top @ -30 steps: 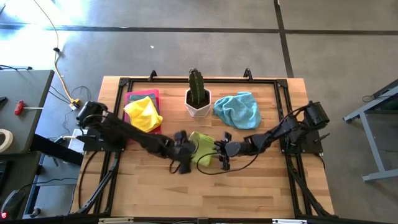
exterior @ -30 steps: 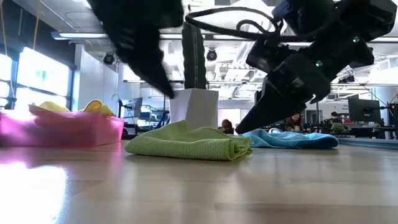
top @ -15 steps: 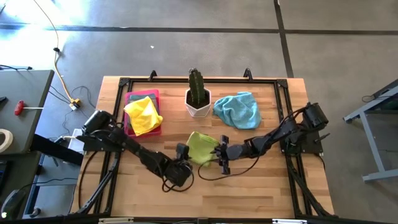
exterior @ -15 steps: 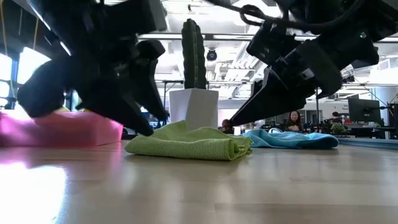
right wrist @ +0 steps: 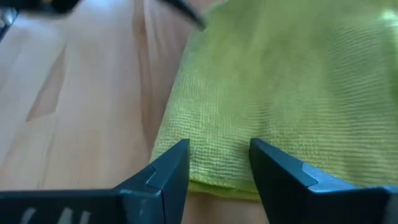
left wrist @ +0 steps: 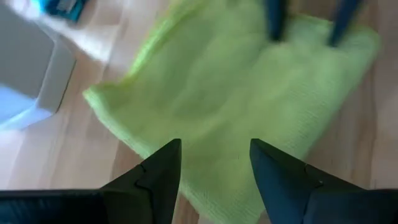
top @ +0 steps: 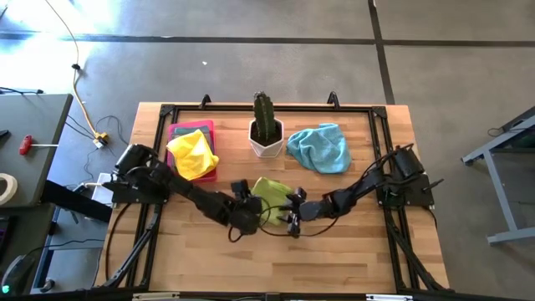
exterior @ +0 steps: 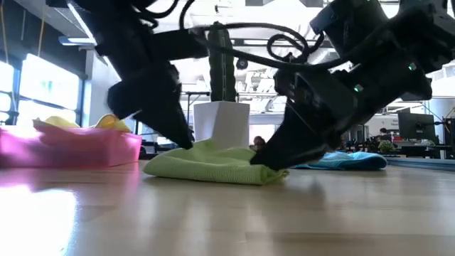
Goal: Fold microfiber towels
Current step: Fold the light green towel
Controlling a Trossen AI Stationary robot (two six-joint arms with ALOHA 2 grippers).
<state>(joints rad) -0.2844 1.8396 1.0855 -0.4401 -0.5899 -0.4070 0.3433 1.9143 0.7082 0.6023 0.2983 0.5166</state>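
Right then, your left end effector [top: 253, 213] sat low at the left edge of the lime green towel [top: 272, 198], its fingers [left wrist: 160, 177] spread with a gap between them and nothing pinched; the wrist view showed them poised just over the cloth's near edge. Your right end effector [top: 292, 214] came in from the opposite side, at the towel's right front corner, fingers [right wrist: 166, 171] likewise spread and straddling the folded edge without gripping it. In the low view both dark end effectors reached down to the cloth, one at each end.

That lime green towel lay folded on the desk [top: 334, 251], near the middle, just in front of the white pot [top: 267, 142] holding the cactus [top: 264, 115]. Beyond the pot to the right, you had the light blue towel [top: 321, 147] lying rumpled on the wood. At the back left stood the pink tray [top: 178, 131], with the yellow towel [top: 193, 153] heaped on it and rising above its front rim.
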